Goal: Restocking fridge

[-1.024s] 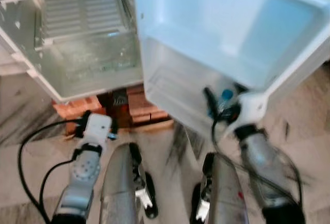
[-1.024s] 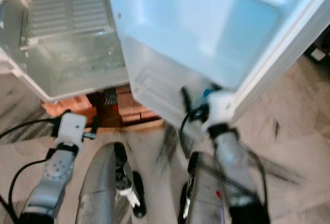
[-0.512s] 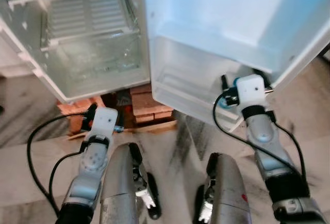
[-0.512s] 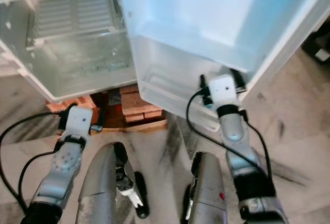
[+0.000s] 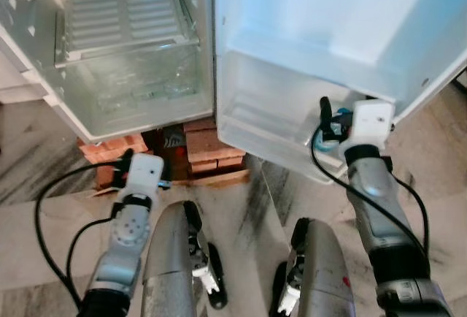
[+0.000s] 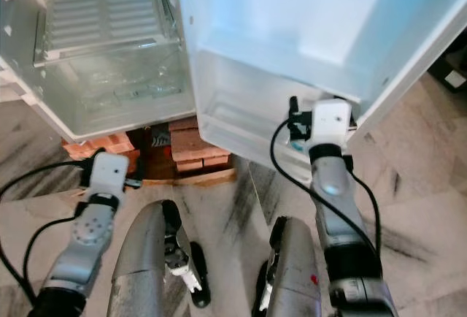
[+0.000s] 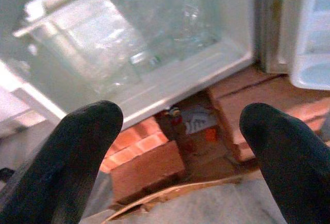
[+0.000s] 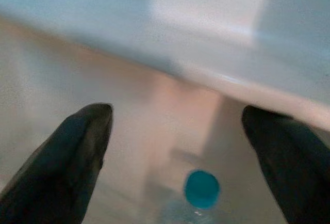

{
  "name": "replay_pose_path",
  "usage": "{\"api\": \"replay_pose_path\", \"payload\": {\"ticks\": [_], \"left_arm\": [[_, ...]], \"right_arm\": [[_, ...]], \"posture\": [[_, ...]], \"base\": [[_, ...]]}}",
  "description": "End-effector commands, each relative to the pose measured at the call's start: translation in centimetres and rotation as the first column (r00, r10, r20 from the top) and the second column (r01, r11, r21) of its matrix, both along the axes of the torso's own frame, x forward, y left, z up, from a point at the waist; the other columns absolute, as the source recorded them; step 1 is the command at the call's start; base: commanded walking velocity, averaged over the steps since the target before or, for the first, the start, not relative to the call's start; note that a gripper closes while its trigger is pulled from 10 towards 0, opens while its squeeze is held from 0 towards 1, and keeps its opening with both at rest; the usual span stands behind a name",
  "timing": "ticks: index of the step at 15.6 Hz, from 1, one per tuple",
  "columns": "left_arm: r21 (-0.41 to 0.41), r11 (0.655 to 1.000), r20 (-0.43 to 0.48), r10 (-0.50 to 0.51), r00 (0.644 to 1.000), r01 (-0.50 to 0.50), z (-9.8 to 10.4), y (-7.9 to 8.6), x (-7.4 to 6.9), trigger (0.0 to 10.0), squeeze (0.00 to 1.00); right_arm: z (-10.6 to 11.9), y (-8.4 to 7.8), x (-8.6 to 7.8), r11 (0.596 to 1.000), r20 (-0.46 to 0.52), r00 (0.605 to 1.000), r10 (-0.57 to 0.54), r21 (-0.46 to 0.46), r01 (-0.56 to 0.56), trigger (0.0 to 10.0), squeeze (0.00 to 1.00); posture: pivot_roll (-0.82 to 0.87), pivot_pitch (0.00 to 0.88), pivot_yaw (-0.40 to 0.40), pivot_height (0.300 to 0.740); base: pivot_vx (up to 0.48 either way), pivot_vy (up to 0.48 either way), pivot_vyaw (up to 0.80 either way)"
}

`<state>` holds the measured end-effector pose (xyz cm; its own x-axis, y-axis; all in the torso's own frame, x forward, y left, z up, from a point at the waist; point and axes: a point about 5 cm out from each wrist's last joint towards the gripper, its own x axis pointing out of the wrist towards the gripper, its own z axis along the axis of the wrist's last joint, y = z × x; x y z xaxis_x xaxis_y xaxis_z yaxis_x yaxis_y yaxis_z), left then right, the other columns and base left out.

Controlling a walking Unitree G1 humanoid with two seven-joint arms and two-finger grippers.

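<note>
1. The fridge [image 5: 131, 54] stands open on bricks [image 5: 208, 149], its door [image 5: 328, 32] swung wide.
2. The right gripper [image 8: 180, 146] hangs above the lowest door shelf [image 5: 270, 123], fingers spread apart and holding nothing.
3. A bottle [image 8: 201, 189] with a blue cap stands in that shelf, though the blur makes it hard to be sure it sits upright.
4. The placing step looks finished; next calls for lifting clear without knocking it.
5. The left gripper [image 7: 180, 146] idles low, fingers apart.

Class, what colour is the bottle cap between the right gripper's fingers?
Blue cap, clearest in the right wrist view.
</note>
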<state>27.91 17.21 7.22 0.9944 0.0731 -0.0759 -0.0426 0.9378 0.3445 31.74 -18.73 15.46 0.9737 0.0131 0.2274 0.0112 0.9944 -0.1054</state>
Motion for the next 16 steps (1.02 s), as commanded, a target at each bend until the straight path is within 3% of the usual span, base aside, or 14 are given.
{"api": "replay_pose_path", "payload": {"ticks": [1, 3, 7, 11, 13, 16], "left_arm": [[0.009, 1.0, -0.008, 0.009, 1.0, -0.009, -0.3, 0.0, -0.2, 10.0, 0.0], [0.01, 1.0, -0.001, 0.014, 1.0, -0.014, -0.2, 0.1, 0.1, 10.0, 0.0], [0.01, 1.0, 0.002, 0.011, 1.0, -0.011, -0.1, -0.3, 0.5, 10.0, 0.0], [0.008, 0.999, 0.006, 0.038, 0.999, -0.038, 0.0, 0.0, 0.7, 10.0, 0.0], [0.0, 0.999, 0.004, 0.037, 0.999, -0.037, 0.0, -0.2, 0.7, 10.0, 0.0], [-0.001, 1.0, -0.001, 0.013, 1.0, -0.013, 0.0, -0.6, 0.6, 10.0, 0.0]], "right_arm": [[7.0, -0.1, -1.5, 0.998, 0.315, 0.947, 0.065, -0.02, -0.061, 10.0, 0.0], [8.3, -0.9, -2.2, 0.997, 0.367, 0.93, -0.009, -0.072, 0.038, 10.0, 0.0], [10.6, -1.5, -1.4, 0.988, 0.442, 0.892, -0.095, -0.067, 0.139, 10.0, 0.0], [9.8, -2.6, 0.7, 0.952, 0.367, 0.913, -0.178, -0.171, 0.254, 10.0, 0.0], [9.3, -3.1, 3.0, 0.886, 0.34, 0.886, -0.315, -0.228, 0.402, 10.0, 0.0], [7.9, -0.4, 5.5, 0.949, 0.25, 0.95, -0.189, -0.203, 0.243, 10.0, 0.0]], "posture": [[0.1, 0.083, -0.01, 0.567], [0.09, 0.079, 0.0, 0.567], [0.09, 0.074, 0.011, 0.567], [0.09, 0.076, 0.006, 0.567], [0.09, 0.078, 0.009, 0.567], [0.11, 0.091, 0.016, 0.567]], "base": [[0.0, 0.0, 0.0], [0.0, 0.0, 0.0], [0.0, 0.0, 0.0], [0.0, 0.0, 0.0], [0.0, 0.0, 0.0], [0.0, 0.0, 0.0]]}}
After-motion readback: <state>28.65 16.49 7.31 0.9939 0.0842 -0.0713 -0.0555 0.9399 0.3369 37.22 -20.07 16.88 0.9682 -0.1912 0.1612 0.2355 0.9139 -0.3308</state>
